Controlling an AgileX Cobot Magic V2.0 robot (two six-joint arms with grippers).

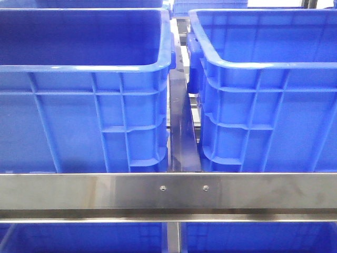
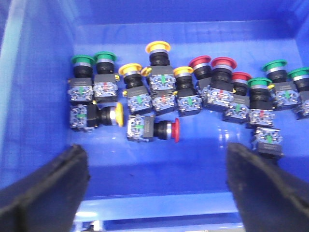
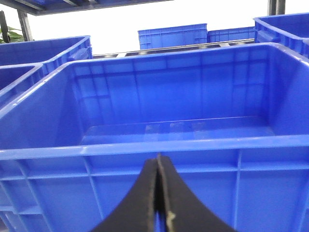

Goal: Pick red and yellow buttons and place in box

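My left tool (image 2: 154, 193) hangs wide open over a crate of push buttons, the fallen red button (image 2: 153, 129) lying sideways just beyond its fingers, cap rightward, while my right tool (image 3: 158, 203), pinched closed on nothing, faces the empty box (image 3: 159, 145).

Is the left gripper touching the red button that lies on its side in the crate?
Apart. The left wrist view shows the left gripper open, with bare blue crate floor between its fingers and the red button.
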